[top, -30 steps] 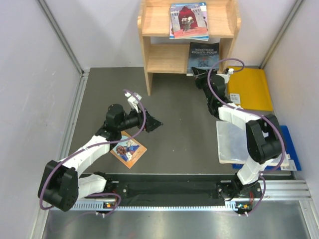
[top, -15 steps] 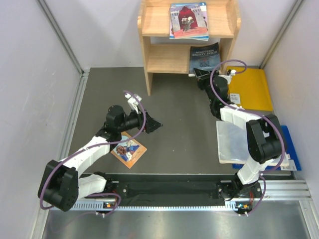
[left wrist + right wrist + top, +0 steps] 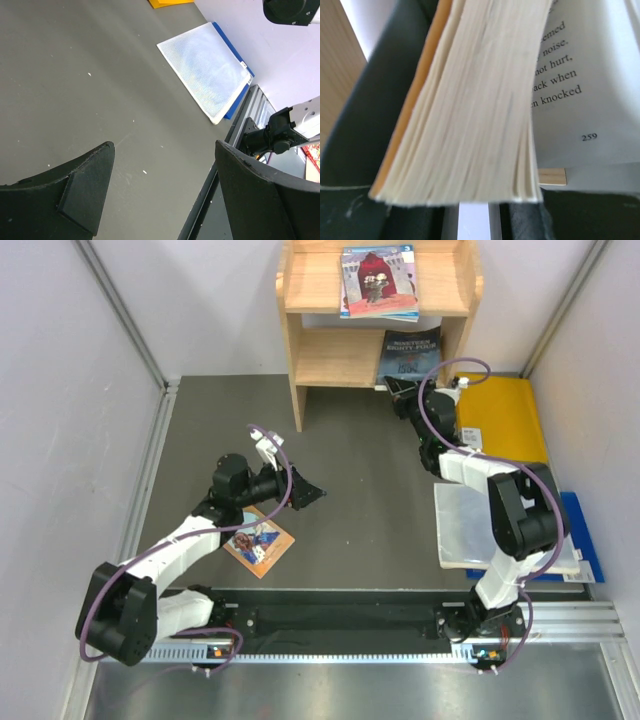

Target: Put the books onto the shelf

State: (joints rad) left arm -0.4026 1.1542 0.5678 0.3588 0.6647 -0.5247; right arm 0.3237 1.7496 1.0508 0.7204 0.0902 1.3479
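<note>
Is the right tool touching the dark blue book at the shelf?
Touching. Right wrist view: the right tool clamps the dark blue book from both sides.

Lower tier of the shelf: bare at left — dark blue book seemingly blocks the right.

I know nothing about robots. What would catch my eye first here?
At the back, the right gripper pinches a dark blue book, holding it flat in the lower tier of the wooden shelf. More books lie on the top tier. At front left an orange book lies flat, with the open left gripper beside it.
</note>
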